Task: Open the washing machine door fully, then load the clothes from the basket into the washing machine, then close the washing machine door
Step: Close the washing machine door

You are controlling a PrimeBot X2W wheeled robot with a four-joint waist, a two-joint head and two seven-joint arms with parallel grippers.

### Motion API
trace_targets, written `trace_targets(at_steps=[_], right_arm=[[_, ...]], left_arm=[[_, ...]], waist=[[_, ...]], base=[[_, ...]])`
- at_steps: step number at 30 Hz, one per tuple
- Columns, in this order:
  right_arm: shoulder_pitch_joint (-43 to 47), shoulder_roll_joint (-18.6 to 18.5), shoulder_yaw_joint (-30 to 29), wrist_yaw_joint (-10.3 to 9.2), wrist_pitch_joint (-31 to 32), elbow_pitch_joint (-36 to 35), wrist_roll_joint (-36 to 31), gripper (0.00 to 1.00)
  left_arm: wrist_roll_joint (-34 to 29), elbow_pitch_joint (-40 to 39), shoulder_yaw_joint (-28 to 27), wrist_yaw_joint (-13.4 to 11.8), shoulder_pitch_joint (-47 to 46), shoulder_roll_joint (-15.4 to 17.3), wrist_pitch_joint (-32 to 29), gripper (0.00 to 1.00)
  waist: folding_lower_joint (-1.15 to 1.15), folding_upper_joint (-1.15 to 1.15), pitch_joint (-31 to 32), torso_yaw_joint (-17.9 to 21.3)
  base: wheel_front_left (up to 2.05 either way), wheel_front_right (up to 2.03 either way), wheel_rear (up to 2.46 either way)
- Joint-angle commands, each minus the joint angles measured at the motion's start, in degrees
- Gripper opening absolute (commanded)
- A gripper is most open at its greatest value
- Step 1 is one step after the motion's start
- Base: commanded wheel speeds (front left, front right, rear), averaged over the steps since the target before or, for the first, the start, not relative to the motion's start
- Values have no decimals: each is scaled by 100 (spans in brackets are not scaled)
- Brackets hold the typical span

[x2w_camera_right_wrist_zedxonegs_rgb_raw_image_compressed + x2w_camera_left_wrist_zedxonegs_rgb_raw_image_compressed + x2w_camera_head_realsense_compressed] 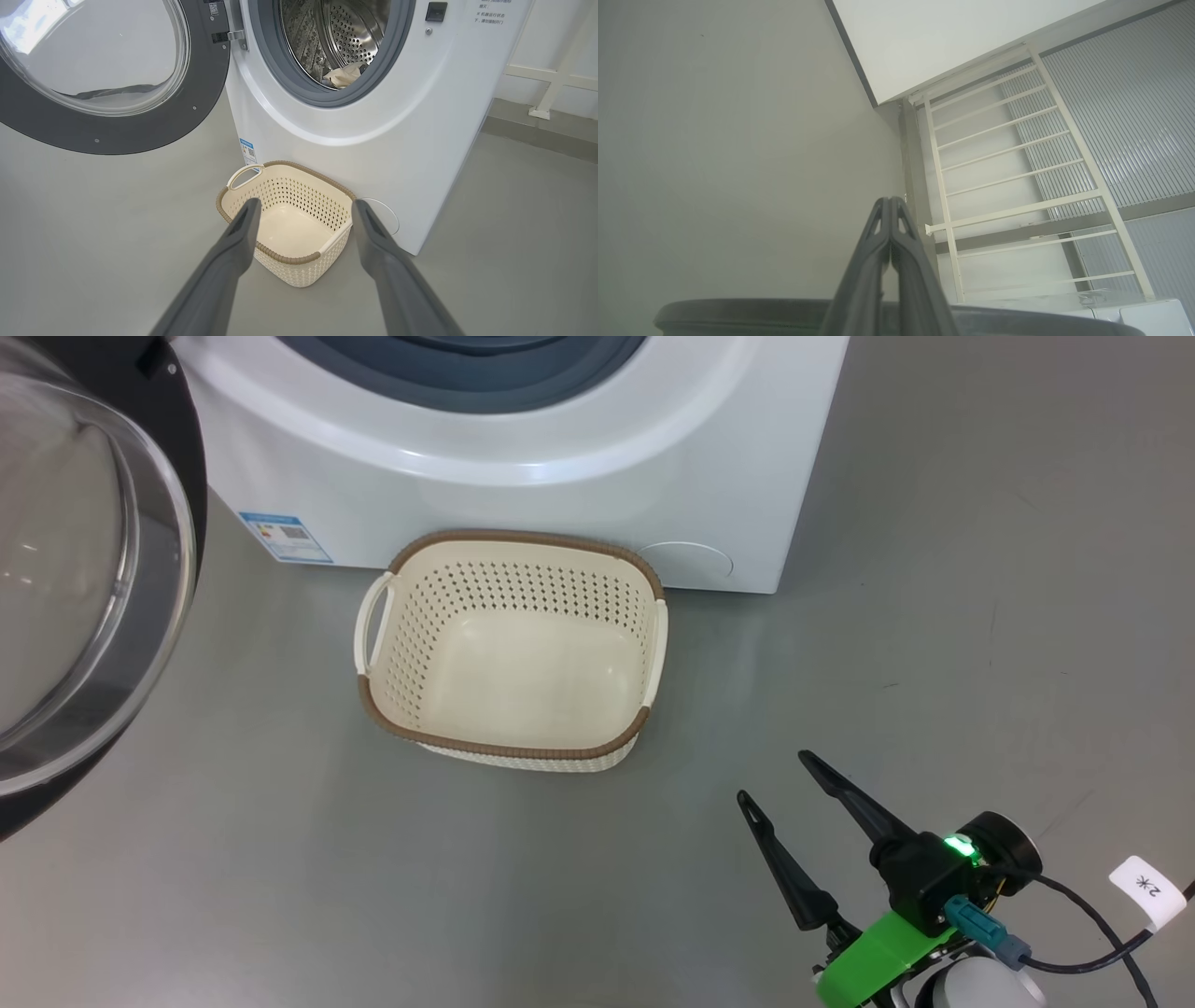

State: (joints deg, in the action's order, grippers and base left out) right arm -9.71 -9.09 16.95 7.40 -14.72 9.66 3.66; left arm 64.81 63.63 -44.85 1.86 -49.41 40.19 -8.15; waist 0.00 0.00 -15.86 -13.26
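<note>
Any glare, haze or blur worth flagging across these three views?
Head view: sharp, soft sheen on the washing machine door glass and basket floor. Left wrist view: hazy, washed out; railing slanted. Right wrist view: bright reflection on door glass; right end effector near and soft.

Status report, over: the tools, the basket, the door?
Left tool shut, right tool open, both empty. Basket empty, against the washing machine front. Clothes inside the drum. Washing machine door open, not yet closed.

The head view looks steeply down on the basket [523, 593] and washing machine [523, 513] foot. The right wrist view shares those 2, lower, farther back. The left wrist view faces a wall [738, 140].
</note>
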Motion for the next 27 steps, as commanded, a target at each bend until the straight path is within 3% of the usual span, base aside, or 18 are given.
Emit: trace_targets(at_steps=[1,14,20,27], right_arm=[[-131,15,135,9,-28,-129,-20,100],[-146,74,106,9,-28,-93,-42,100],[-164,93,101,9,-28,-71,-35,100],[-153,154,62,9,-28,-32,-42,100]], left_arm=[[6,-76,26,86,-14,503,-60,0],[12,207,362,375,-186,495,-936,0],[-59,216,474,424,-149,553,-1020,0],[-75,117,702,509,-103,501,-1590,0]], waist=[[0,0,2,3],[0,0,18,-9],[0,0,29,-7],[0,0,79,-36]], base=[[0,0,0],[0,0,0],[0,0,0],[0,0,0]])
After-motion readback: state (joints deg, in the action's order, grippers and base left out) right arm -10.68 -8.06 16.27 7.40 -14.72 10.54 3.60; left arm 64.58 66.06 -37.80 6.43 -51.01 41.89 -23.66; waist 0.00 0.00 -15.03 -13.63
